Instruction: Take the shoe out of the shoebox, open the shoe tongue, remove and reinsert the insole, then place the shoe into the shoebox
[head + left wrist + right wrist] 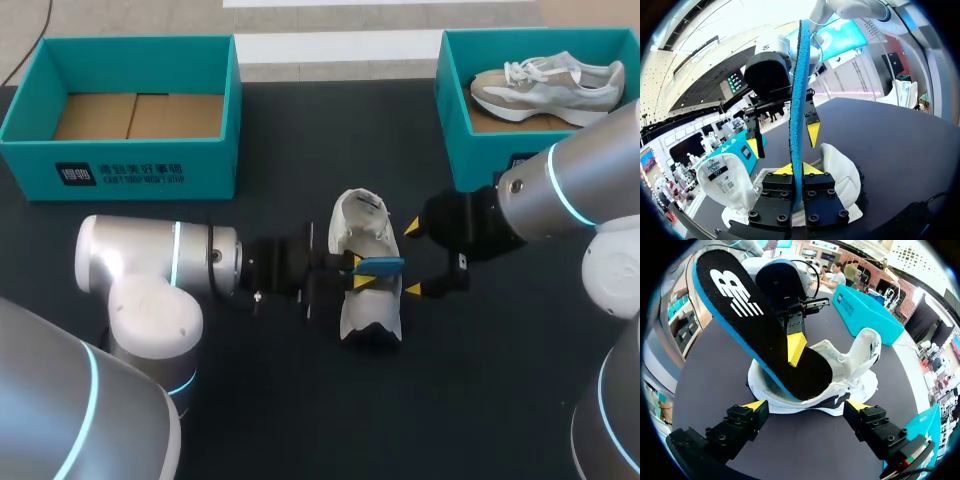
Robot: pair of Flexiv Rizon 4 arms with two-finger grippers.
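blue-edged insole (755, 325) clamped in left jaws over white shoe (368, 305); right jaws spread wide, nr shoe.

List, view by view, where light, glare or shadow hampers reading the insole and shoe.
Head view: even light, yet the shoe's dark sole merges into the black table. Left wrist view: washed-out glare behind the insole, which is seen edge-on. Right wrist view: the insole's black face is evenly lit, with shade inside the shoe beneath it.
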